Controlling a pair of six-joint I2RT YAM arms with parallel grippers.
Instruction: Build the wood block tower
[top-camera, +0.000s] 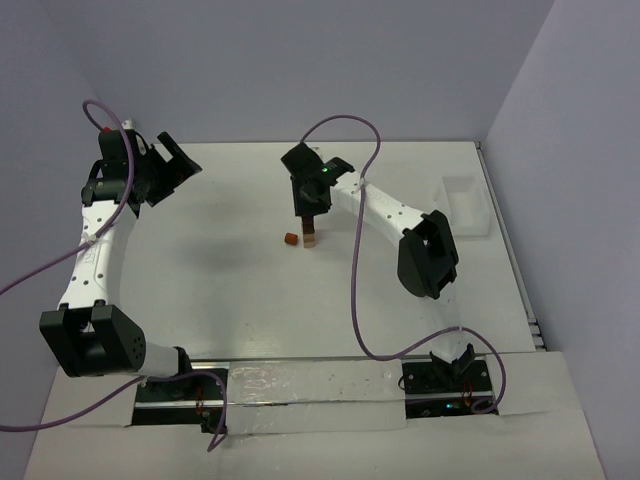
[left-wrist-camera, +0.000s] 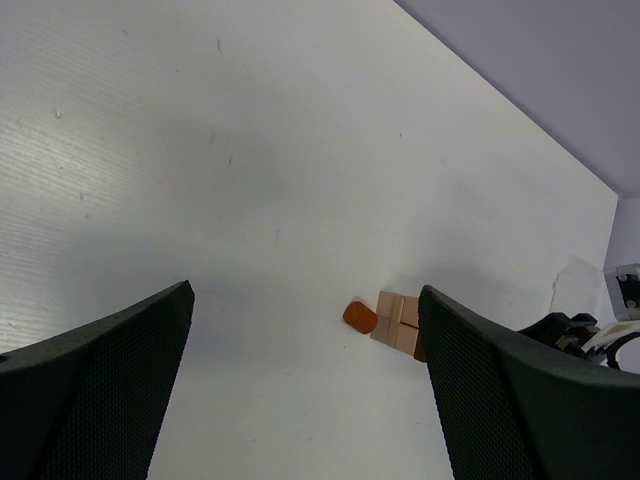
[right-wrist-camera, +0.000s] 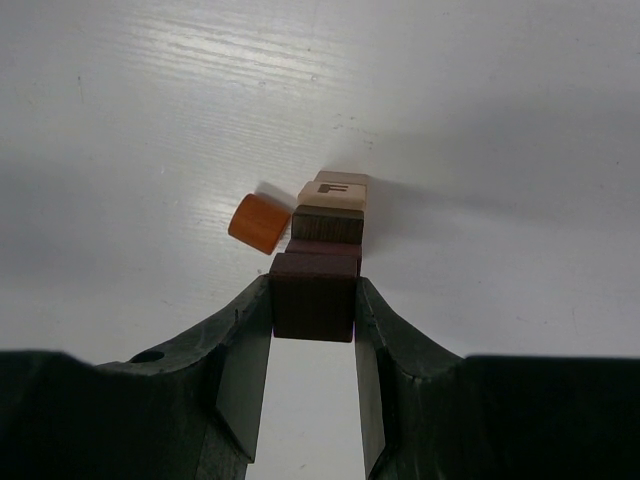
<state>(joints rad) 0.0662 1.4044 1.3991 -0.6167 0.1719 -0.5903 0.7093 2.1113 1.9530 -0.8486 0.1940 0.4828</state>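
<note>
My right gripper (right-wrist-camera: 313, 292) is shut on a dark reddish-brown wood block (right-wrist-camera: 313, 300), pinched between both fingers. It hangs directly over the tower (right-wrist-camera: 329, 222), a short stack of dark and tan cubes with a letter on one tan face. Whether the held block touches the stack I cannot tell. An orange-brown block (right-wrist-camera: 259, 222) lies on the table just left of the tower. From above, the right gripper (top-camera: 308, 212) hides only the top of the tower (top-camera: 311, 239), and the loose block (top-camera: 290, 239) sits beside it. My left gripper (top-camera: 178, 166) stands open at the far left, holding nothing (left-wrist-camera: 305, 390).
A clear plastic box (top-camera: 466, 204) stands at the right edge of the white table (top-camera: 220, 270). The right arm's purple cable (top-camera: 356, 290) loops over the table's middle. Walls close in the back and the right side.
</note>
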